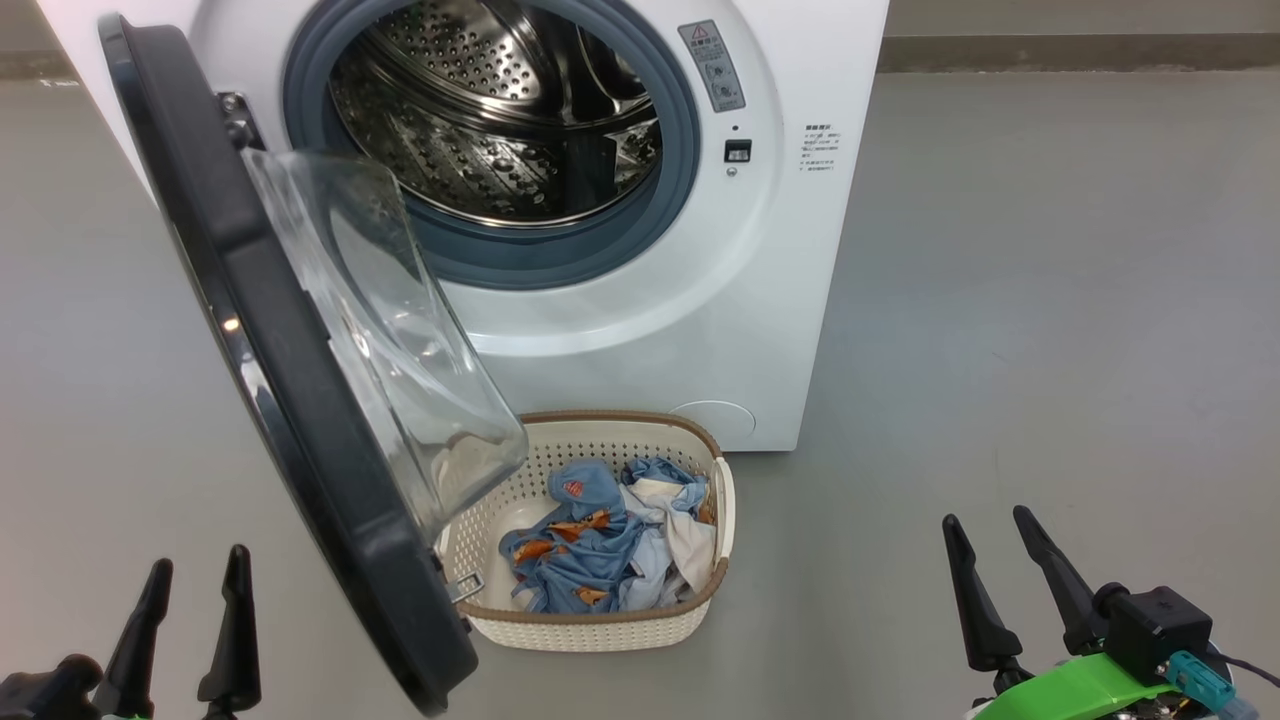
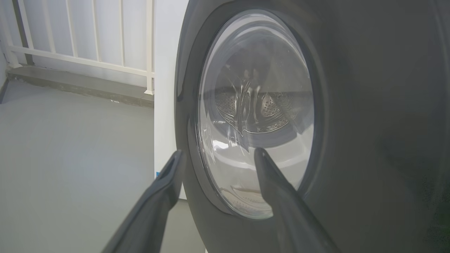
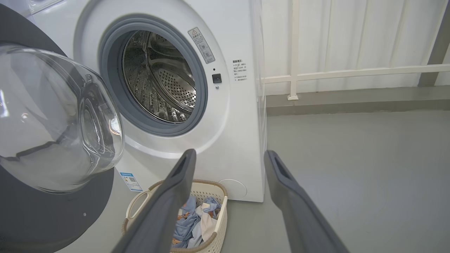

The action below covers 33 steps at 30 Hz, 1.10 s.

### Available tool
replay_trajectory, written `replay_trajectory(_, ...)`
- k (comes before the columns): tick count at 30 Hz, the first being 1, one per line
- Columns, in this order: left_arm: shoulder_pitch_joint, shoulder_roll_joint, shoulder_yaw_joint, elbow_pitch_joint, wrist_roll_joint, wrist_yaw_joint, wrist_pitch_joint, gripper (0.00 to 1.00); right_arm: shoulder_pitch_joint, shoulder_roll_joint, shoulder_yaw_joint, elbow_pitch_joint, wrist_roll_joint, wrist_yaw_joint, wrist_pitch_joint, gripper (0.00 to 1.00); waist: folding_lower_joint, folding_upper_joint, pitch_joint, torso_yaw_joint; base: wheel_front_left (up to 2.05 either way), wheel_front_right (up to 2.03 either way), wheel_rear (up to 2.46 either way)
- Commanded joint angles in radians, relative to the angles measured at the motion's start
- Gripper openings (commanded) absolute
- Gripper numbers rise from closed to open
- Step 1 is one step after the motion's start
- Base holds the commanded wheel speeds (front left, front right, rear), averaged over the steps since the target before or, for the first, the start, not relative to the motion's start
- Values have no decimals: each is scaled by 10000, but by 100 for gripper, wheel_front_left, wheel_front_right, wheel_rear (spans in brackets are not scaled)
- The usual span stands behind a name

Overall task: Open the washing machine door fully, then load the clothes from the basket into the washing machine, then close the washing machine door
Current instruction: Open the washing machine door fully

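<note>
Left end effector (image 1: pixel 200 558), lower left in head view: fingers spread apart, nothing between them. Right end effector (image 1: pixel 986 516), lower right: fingers likewise parted, empty, over bare floor (image 1: pixel 1050 300) and well apart from everything else.

Washer (image 1: pixel 700 330): white, standing on the floor, front opening uncovered. Steel drum (image 1: pixel 480 130) looks empty as far as can be seen. Grey gasket (image 1: pixel 560 255) rings the opening.

Door (image 1: pixel 290 400): hinged at the washer's left side, swung well out toward the camera, standing edge-on in head view. Its glass bowl (image 1: pixel 400 330) bulges to the right, toward the basket. In left wrist view the left end effector's fingers point at the door's outer face. The view is too close to tell for certain, but head view suggests a gap and no contact.

Basket (image 1: pixel 620 418): on the floor just in front of the washer, below the opening. In head view its left end is overlapped by the door's lower edge.

Clothes (image 1: pixel 590 550): all in the basket, a crumpled heap, blue with orange prints plus pale and white pieces, piled toward its right half.

White railing (image 3: pixel 351 73) stands behind the washer in right wrist view.
</note>
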Motion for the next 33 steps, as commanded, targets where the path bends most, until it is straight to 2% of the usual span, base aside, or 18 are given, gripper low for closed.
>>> replay_trajectory(1, -319, 235, 351, -251, 97, -16, -65, 100, -144, 8, 231, -203, -134, 16, -119, 100, 0, 0, 3, 3, 0, 0, 0)
replay_trajectory(30, -402, 351, 332, -201, 300, -16, -65, 100, -133, 100, 202, -136, -252, 16, -120, 100, 0, 0, 2, 22, 0, 0, 0)
replay_trajectory(31, -406, 348, 341, -207, 305, -16, -65, 97, -135, 101, 195, -136, -256, 16, -120, 100, 0, 0, 2, 24, 0, 0, 0)
replay_trajectory(32, -411, 344, 352, -224, 299, -16, -65, 25, -135, 103, 186, -138, -260, 16, -120, 100, 0, 0, 1, 27, 0, 0, 0)
replay_trajectory(33, -414, 347, 357, -260, 296, -16, -65, 0, -134, 104, 180, -140, -262, 16, -120, 100, 0, 0, 1, 29, 0, 0, 0)
